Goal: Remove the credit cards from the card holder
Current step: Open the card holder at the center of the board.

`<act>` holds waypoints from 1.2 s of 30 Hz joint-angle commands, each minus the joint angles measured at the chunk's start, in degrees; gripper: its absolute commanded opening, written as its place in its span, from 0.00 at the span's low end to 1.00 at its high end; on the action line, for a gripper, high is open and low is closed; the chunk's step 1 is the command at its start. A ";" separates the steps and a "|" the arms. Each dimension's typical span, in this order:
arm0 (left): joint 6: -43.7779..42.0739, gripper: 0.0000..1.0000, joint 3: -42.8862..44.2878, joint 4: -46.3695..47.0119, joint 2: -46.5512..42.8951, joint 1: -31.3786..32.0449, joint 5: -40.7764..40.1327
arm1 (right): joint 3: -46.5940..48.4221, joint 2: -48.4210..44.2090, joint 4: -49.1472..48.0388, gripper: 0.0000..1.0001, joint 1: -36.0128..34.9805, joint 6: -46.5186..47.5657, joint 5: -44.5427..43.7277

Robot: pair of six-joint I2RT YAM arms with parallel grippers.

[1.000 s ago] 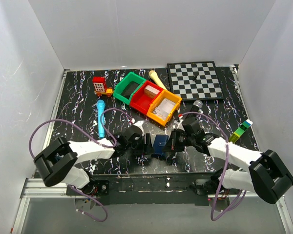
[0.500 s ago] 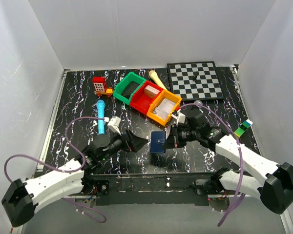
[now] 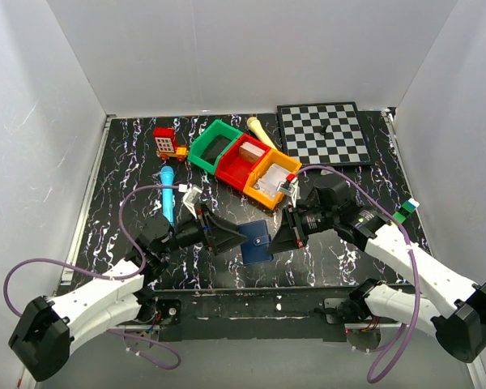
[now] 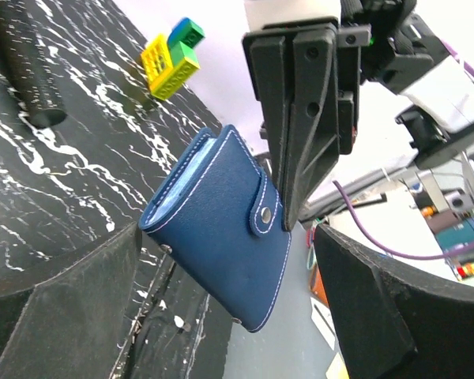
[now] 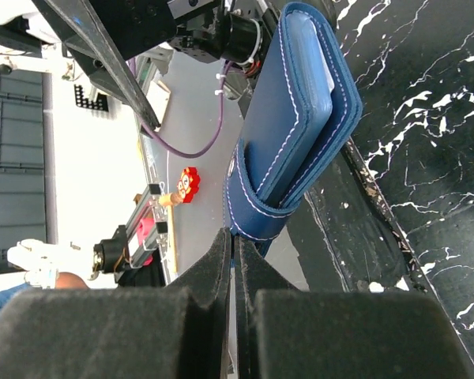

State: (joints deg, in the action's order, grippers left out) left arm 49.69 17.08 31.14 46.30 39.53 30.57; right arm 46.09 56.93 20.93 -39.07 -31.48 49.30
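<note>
Near the surface's (image 3: 130, 162) six o'clock edge, the right claw (image 3: 275, 239) pinches the closed holder (image 3: 255, 243) by its strap (image 4: 265, 209). The left claw (image 3: 233, 236), at its nine o'clock, gapes wide. That thin pinch could slip.

The holder (image 4: 213, 237) is snapped shut so any cards inside are hidden (just a pale edge peeking out). The left fingers (image 4: 59, 316) get cut off by the wrist view's bottom edge, and the right fingers (image 5: 142, 332) are a blurry black mass up close.
</note>
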 commanded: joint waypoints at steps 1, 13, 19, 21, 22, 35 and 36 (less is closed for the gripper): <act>2.34 0.87 0.67 8.40 2.21 -0.33 7.57 | 3.13 -0.94 -1.33 0.01 -0.22 0.99 4.23; 3.48 0.45 2.08 11.32 4.41 -0.33 10.83 | 3.13 0.82 -3.43 0.01 -0.57 0.28 2.56; 2.61 0.25 2.69 8.34 4.15 -0.33 10.30 | 4.19 1.08 -2.30 0.01 -0.92 0.46 0.80; 1.38 0.13 3.48 5.88 4.15 -0.24 9.95 | 5.32 1.34 -0.29 0.01 -0.92 1.51 0.10; 0.68 0.08 4.27 3.69 3.88 -0.24 9.60 | 6.29 1.43 1.64 0.05 -0.92 2.73 -1.03; -3.47 0.00 23.76 -40.07 4.31 0.72 -16.39 | 27.37 2.92 28.10 0.59 -11.88 12.42 -45.81; -2.50 0.00 26.14 -44.71 5.37 1.16 -20.07 | 28.78 4.06 29.07 0.59 -14.26 12.15 -51.70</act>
State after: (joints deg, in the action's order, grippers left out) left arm 46.48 34.63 4.56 49.45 39.55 24.40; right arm 67.66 58.52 42.57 -46.00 -21.50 21.80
